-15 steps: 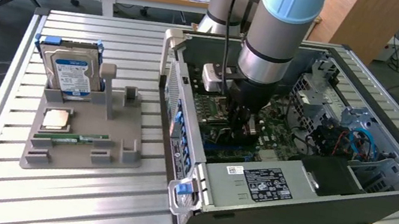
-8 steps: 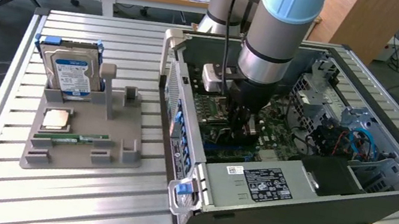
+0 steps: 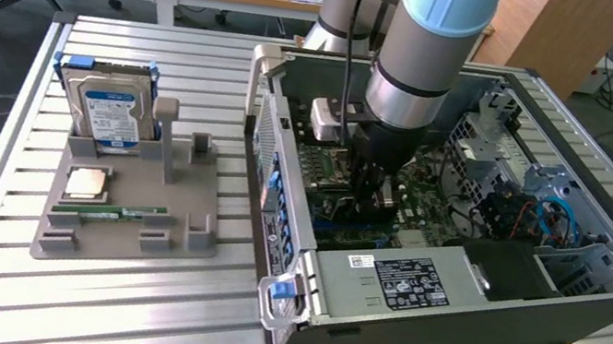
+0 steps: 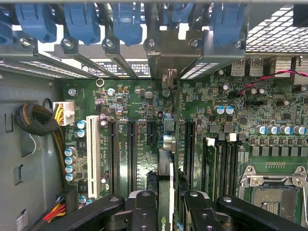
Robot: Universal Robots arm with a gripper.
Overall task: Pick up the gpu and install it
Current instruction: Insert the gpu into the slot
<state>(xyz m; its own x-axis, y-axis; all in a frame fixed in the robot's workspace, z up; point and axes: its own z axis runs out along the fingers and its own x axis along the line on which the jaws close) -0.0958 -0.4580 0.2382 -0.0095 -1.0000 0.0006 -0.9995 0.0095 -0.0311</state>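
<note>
Much of the gpu [image 4: 166,192] is hidden: in the wrist view it is seen edge-on as a thin upright card, its near end cut off at the frame edge between the two black fingers [image 4: 144,211], and its flat faces cannot be made out. What is seen of it is a narrow green board edge with a pale, silvery strip along one side and a small green mark low down. In the exterior view the card is largely lost in shadow beneath the gripper [image 3: 376,193], and only a dark shape is made out there among the parts of the motherboard [image 3: 337,210]. The gripper is closed narrowly on the gpu, with a finger pressed against each face of the card. The card is held inside the open computer case [image 3: 581,316], upright over the green motherboard, above the row of long black expansion slots [image 4: 131,154]; whether its lower edge is touching a slot cannot be told. The far end of the card is pointed toward the rear bracket openings under the blue retention clips [image 4: 127,21], which are cut off at the frame edge. On the grey holder tray [image 3: 123,225] at the exterior view's left, a blue-labelled hard drive [image 3: 108,111] is stood upright, and a small square chip [image 3: 88,183] and a narrow green RAM stick [image 3: 112,214] are laid flat.
</note>
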